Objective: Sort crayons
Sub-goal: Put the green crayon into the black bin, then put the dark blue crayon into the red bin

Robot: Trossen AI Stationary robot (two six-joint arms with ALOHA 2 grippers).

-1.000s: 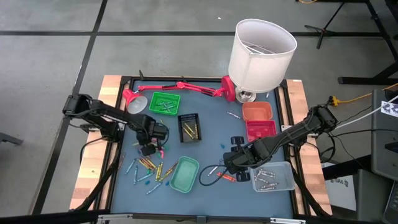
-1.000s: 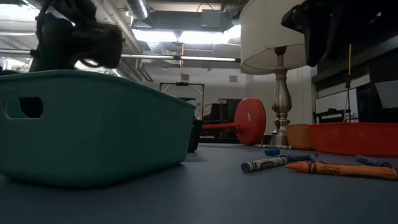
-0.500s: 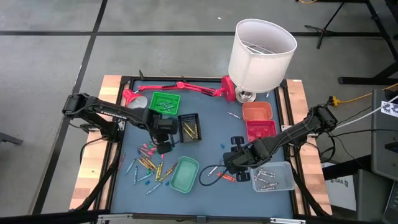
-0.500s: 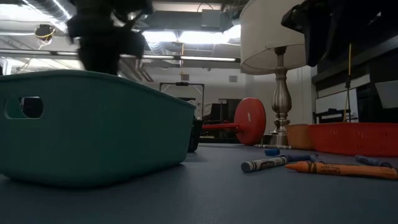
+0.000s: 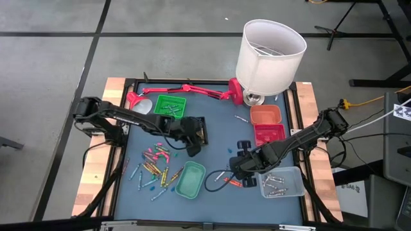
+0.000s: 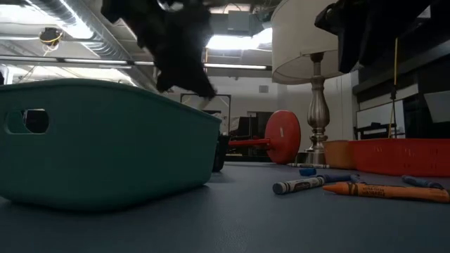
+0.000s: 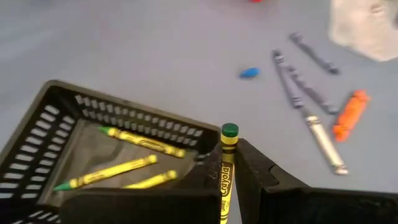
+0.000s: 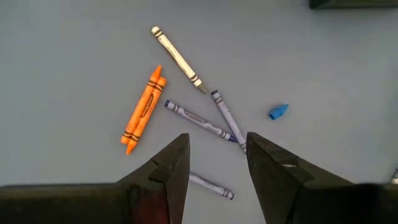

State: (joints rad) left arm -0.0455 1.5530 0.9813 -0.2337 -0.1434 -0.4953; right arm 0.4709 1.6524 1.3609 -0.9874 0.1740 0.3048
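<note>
The left claw (image 7: 227, 186) was clamped on a yellow-wrapped, green-tipped paper-labelled crayon (image 7: 225, 171) above the black slotted plastic tray (image 7: 50, 118), which held three similar crayons. The right claw (image 8: 214, 158) stood partly open, empty, over two orange crayons (image 8: 144, 109) on the blue-grey tabletop (image 8: 74, 62).

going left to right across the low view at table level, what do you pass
teal tray → red lamp base → blue-grey crayon → silver lamp stand → orange crayon → red tray
</note>
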